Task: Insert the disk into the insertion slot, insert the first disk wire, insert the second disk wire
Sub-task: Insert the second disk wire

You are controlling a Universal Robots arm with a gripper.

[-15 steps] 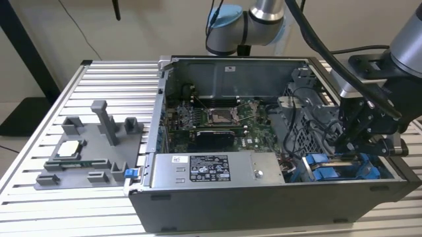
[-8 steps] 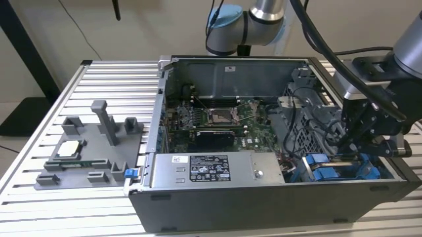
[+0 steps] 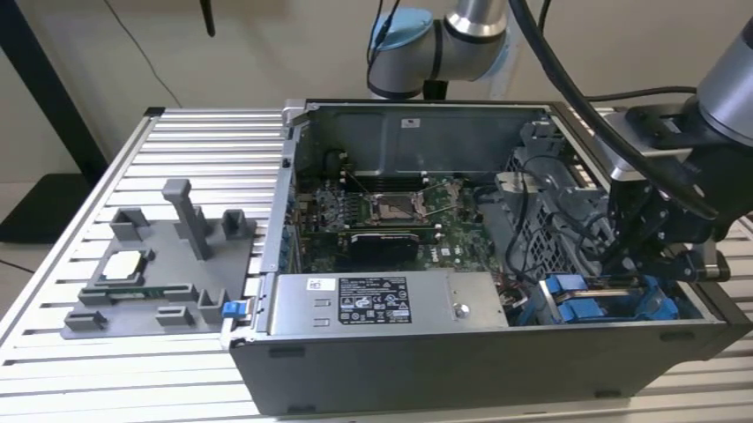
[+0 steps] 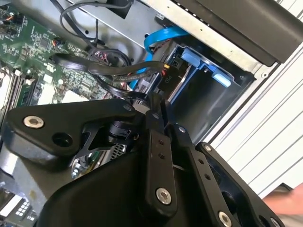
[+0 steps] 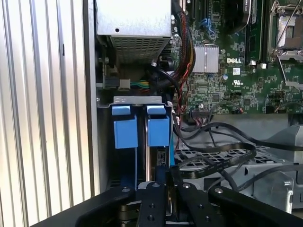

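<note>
At the case's front corner, my gripper (image 5: 166, 189) hangs narrow, apparently pinching something thin, directly over the disk (image 5: 152, 156), seated on edge in the insertion slot (image 5: 137, 100).

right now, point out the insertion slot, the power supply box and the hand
insertion slot (image 5: 125, 135): first wrist view, blue fitting at its mouth
power supply box (image 3: 383, 304): exterior view, its dark label
hand (image 5: 165, 189): first wrist view, between its fingertips
</note>
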